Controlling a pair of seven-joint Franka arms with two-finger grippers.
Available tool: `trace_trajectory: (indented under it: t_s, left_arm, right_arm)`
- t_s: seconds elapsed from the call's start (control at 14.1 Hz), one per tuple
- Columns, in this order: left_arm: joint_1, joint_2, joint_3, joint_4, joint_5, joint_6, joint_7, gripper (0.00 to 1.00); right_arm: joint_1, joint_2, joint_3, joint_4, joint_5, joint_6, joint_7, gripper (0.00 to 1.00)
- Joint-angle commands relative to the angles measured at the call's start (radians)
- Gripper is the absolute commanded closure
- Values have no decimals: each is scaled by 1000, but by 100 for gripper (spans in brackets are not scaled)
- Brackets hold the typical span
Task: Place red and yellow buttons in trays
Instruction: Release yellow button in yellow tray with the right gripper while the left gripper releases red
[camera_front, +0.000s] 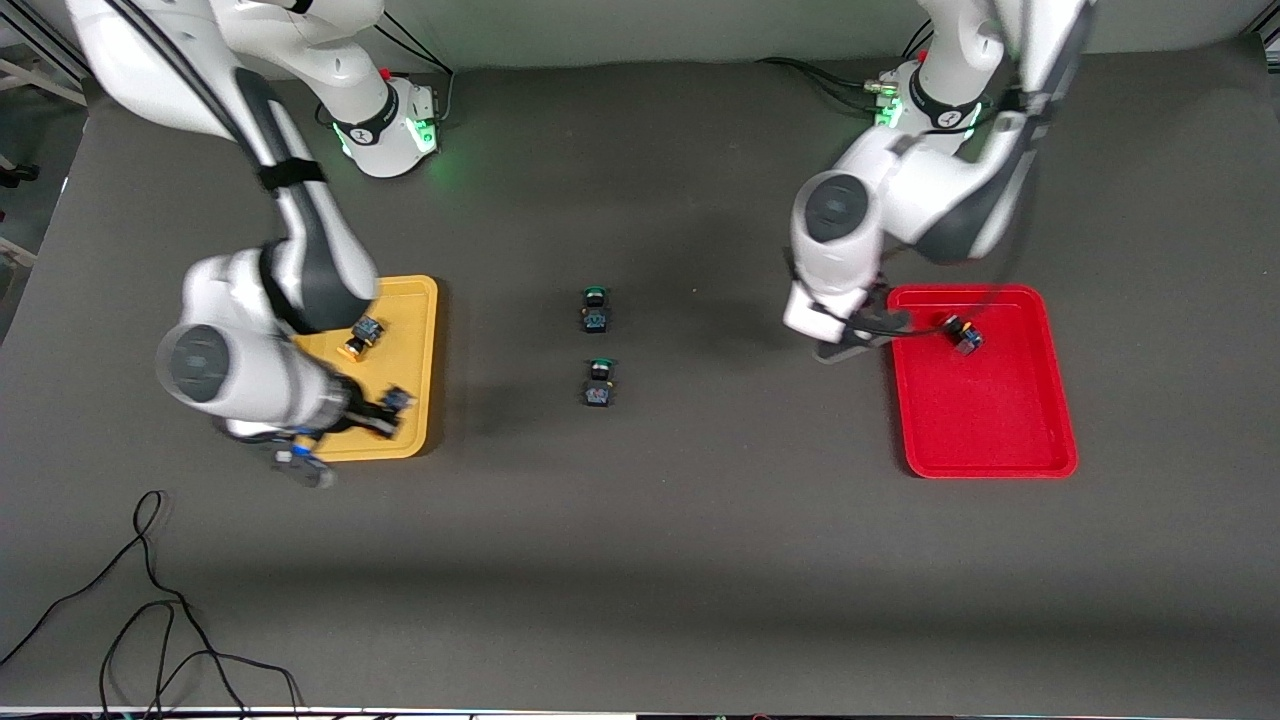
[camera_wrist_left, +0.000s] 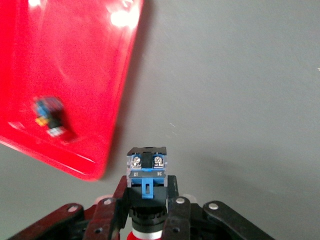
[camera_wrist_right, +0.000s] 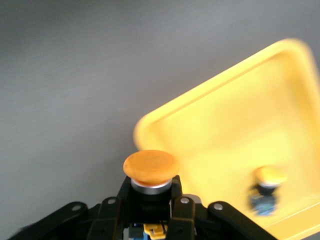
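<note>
My right gripper hangs over the near corner of the yellow tray at the right arm's end. It is shut on a yellow button, cap pointing away from the wrist. A second yellow button lies in that tray, also seen in the right wrist view. My left gripper is just off the red tray, at its edge toward the table's middle. It is shut on a red button, blue terminal end outward. Another red button lies in the red tray, blurred in the left wrist view.
Two green-capped buttons stand at the table's middle, between the trays. Loose black cables lie at the near corner toward the right arm's end.
</note>
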Motion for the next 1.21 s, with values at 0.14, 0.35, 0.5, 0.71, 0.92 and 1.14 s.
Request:
trace_trajectory:
  t_s: [0.14, 0.35, 0.5, 0.71, 0.92, 1.14]
  left_arm:
    - [333, 32, -1, 7, -60, 53, 568, 83]
    - [434, 80, -1, -37, -58, 146, 726, 80]
    - [462, 94, 2, -76, -47, 201, 744, 80]
    - [493, 115, 5, -218, -29, 452, 744, 75]
    - [496, 129, 8, -217, -30, 471, 742, 55]
    - [496, 131, 7, -212, -30, 462, 725, 0]
  right_arm:
    - [8, -15, -95, -285, 152, 264, -297, 100]
    - [7, 19, -95, -308, 175, 301, -301, 100]
    - [8, 50, -95, -319, 184, 359, -301, 98]
    - [8, 75, -95, -318, 186, 390, -298, 1]
    - [10, 10, -95, -313, 186, 352, -287, 0]
    - [8, -131, -95, -267, 172, 234, -296, 0]
